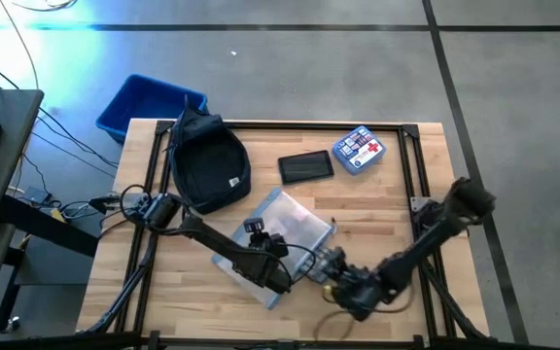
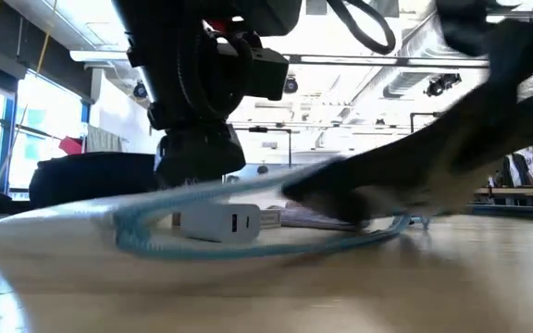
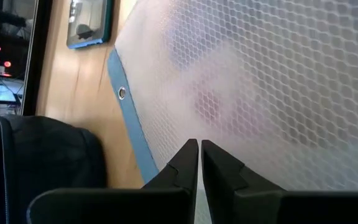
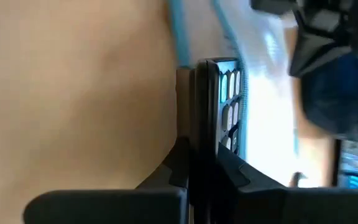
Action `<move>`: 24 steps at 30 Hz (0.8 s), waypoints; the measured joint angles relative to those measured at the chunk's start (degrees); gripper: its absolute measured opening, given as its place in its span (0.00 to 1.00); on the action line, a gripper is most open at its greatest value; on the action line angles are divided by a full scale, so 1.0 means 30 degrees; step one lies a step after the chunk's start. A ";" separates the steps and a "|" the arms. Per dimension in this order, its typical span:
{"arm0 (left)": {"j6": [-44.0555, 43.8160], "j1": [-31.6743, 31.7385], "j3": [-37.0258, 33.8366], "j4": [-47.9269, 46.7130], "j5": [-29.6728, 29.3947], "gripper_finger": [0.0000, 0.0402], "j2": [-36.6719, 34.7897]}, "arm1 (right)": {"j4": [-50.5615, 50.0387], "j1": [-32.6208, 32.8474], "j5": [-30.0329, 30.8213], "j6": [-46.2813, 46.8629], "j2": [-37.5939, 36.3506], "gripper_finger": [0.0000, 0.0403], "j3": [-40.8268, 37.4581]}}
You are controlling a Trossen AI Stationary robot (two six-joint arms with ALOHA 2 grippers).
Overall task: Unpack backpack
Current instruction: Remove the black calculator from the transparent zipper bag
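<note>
High view: the dark navy soft fabric backpack lies far-left of both grippers, nearer the left gripper, pressed together on the clear mesh pouch; right gripper pinches a thin dark calculator-like slab.

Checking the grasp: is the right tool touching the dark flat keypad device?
Touching. The right wrist view shows the right tool clamped on the dark flat keypad device edge-on.
</note>
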 joint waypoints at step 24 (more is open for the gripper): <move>-0.0539 -0.0079 0.0000 0.0103 0.0523 0.00 0.0000 | -1.4616 -1.0413 -0.2105 1.5475 -0.3611 0.01 -0.0015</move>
